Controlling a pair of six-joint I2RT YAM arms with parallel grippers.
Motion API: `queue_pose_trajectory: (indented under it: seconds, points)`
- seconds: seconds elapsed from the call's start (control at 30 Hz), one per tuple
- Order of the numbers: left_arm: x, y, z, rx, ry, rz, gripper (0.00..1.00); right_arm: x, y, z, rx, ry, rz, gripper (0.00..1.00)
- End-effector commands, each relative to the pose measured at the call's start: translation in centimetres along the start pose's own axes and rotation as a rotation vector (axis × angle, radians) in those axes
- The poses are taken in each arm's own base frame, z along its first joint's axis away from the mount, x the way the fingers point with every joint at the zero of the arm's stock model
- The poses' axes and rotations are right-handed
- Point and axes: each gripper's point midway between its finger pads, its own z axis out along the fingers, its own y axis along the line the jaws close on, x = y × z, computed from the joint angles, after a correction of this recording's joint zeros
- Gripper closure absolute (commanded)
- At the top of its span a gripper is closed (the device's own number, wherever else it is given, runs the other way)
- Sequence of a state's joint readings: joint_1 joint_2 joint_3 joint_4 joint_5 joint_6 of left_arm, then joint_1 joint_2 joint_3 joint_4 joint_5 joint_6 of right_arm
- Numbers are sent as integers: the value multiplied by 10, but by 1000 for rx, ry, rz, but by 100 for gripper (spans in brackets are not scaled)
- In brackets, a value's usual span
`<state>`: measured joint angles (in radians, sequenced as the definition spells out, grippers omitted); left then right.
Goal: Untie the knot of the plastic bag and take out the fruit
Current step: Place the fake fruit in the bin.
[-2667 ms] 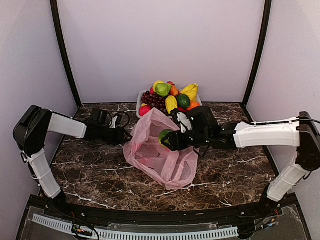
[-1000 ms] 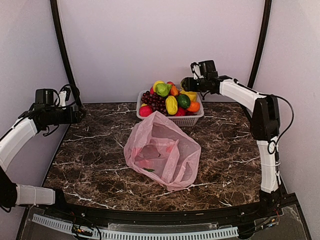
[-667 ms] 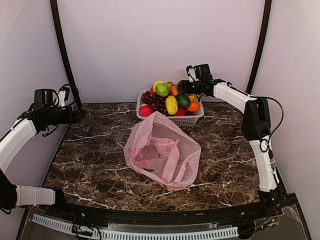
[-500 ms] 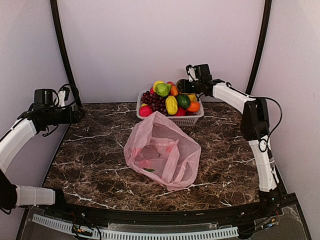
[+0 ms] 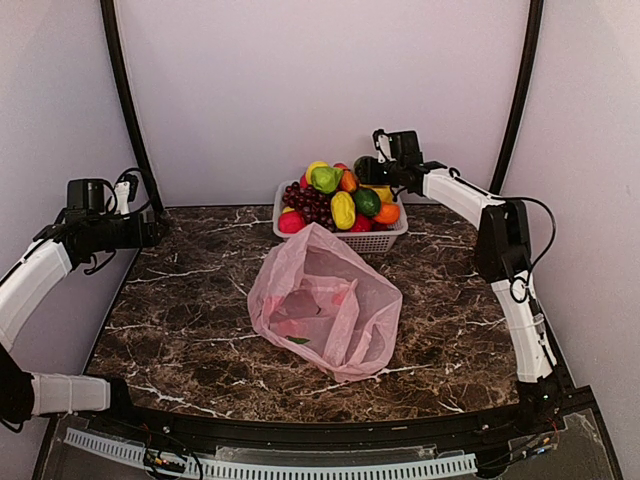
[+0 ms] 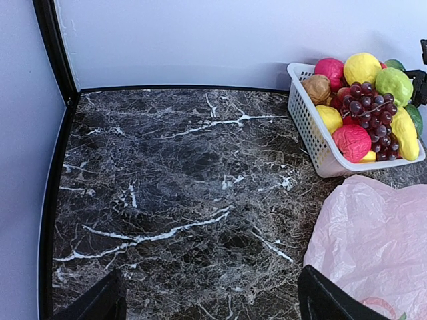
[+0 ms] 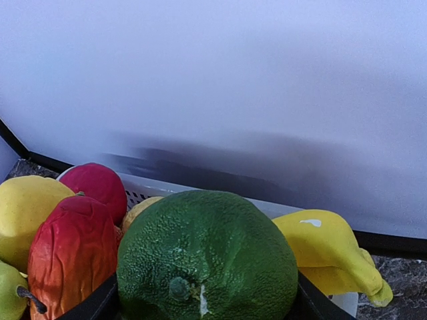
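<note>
From above, the plastic bag [image 5: 325, 310] lay slack in the middle of the marble table [image 5: 180, 330], with dim shapes showing through its pink film (what they were could not be told). At the bag's 12 o'clock stood the white basket [image 5: 378, 241], heaped with fruit [image 5: 335, 195]. The left gripper [image 5: 157, 231] hung at the table's 9 o'clock edge, well apart from the bag. The right gripper [image 5: 366, 170] reached over the basket's 1 o'clock corner. In the left wrist view its fingers [image 6: 100, 303] stood wide apart with nothing between them — released — above bare marble. The bag lay at 4 o'clock and the basket, with its grape bunch [image 6: 367, 110], at 2 o'clock. In the right wrist view a green fruit [image 7: 207, 253] filled the gap between the dark fingertips [image 7: 100, 305], both opening at its sides — being released. A red fruit [image 7: 70, 247] sat at its 9 o'clock and a yellow one [image 7: 327, 253] at its 3 o'clock.
</note>
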<state>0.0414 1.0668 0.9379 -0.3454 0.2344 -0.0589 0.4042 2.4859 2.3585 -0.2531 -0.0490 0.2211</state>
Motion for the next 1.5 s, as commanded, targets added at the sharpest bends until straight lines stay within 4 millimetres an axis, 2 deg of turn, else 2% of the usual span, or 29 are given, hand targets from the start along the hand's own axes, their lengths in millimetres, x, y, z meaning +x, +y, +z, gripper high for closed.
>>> queue_pose_trajectory:
  seconds: [0.0,0.2,0.43,0.6,0.83,1.0,1.17,1.33,1.47]
  points:
    - [2,0,-3,1,-10,0,12,-16,-4,3,-6,-58,0,28]
    - [2,-1,-3,8,-10,-3,12,-19,-6,2,-17,-63,-3,18]
    - [1,-2,-3,12,-14,-3,12,-26,2,-4,-51,-73,-13,2]
    - [1,-3,-4,16,-18,-5,12,-27,2,-8,-49,-69,-21,1]
    - [0,-4,-5,23,-21,-6,12,-42,2,-27,-27,-88,-39,1]
    - [0,-5,-6,29,-23,-10,12,-59,5,-51,-13,-111,-44,1]
    - [2,-5,-5,28,-12,-33,12,-62,6,-79,30,-115,-54,1]
    - [0,-4,-3,26,-9,-83,11,-55,10,-116,31,-91,-51,1]
    - [0,-4,3,37,-22,-134,11,-31,7,-139,41,-30,-60,1]
